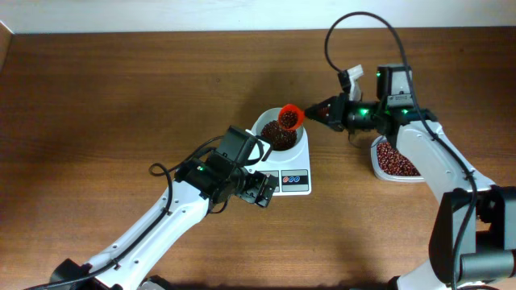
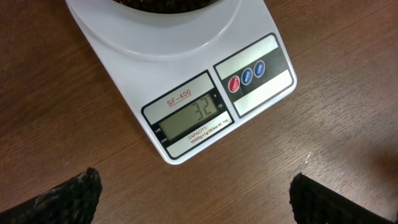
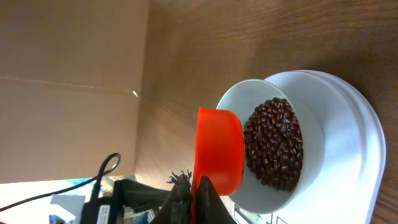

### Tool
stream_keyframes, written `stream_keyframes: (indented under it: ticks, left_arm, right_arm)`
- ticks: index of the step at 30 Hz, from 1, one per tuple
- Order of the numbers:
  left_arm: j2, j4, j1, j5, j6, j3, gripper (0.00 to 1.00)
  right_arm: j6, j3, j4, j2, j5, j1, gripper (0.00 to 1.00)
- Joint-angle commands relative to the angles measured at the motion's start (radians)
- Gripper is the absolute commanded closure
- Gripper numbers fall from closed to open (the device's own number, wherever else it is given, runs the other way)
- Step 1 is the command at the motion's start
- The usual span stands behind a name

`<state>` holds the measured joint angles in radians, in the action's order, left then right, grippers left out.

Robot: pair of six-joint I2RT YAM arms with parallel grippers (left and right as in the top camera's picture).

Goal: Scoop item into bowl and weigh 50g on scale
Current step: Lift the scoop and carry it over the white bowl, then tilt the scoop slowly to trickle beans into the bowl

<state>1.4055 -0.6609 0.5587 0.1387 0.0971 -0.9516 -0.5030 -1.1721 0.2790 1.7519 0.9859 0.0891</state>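
Observation:
The white bowl (image 1: 278,130) holds reddish-brown beans (image 1: 280,134) and stands on the white scale (image 1: 293,179). The scale's display (image 2: 194,113) reads 32. My right gripper (image 1: 323,112) is shut on the handle of an orange scoop (image 1: 291,118), tipped over the bowl's right rim with beans in it. In the right wrist view the scoop (image 3: 217,149) is beside the bowl (image 3: 311,124) and its beans (image 3: 273,143). My left gripper (image 1: 256,190) is open and empty, low over the table in front of the scale (image 2: 186,62).
A white plastic tub (image 1: 393,159) of beans sits on the table right of the scale, under my right arm. A black cable (image 1: 363,24) loops above the right arm. The table's far edge runs along the top.

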Motion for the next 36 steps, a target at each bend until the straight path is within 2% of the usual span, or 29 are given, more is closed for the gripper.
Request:
stream_keyframes:
  ticks: [1, 7, 15, 21, 26, 28, 36]
  left_arm:
    - [0.002, 0.002, -0.003, -0.004, -0.016, 0.005, 0.01]
    - [0.002, 0.002, -0.003, -0.004, -0.016, 0.005, 0.01]
    - [0.002, 0.002, -0.003, -0.004, -0.016, 0.005, 0.01]
    - [0.002, 0.002, -0.003, -0.004, -0.016, 0.005, 0.01]
    - [0.002, 0.002, -0.003, -0.004, -0.016, 0.005, 0.01]
    - [0.002, 0.002, -0.003, -0.004, -0.016, 0.005, 0.01]
    - [0.002, 0.002, -0.003, -0.004, -0.016, 0.005, 0.01]
  right_arm:
    - [-0.007, -0.008, -0.007, 0.006, -0.077, 0.022, 0.96]
    - [0.0, -0.06, 0.026, 0.003, -0.094, 0.023, 0.96]
    - [0.23, -0.201, 0.295, -0.014, -0.216, 0.057, 0.96]
    - [0.302, -0.206, 0.301, -0.014, -0.35, 0.143, 0.96]
    - [0.317, -0.207, 0.3, -0.014, -0.424, 0.154, 0.96]
    - [0.397, -0.207, 0.301, -0.014, -0.423, 0.155, 0.96]
    - [0.422, -0.233, 0.306, -0.016, -0.427, 0.169, 0.96]
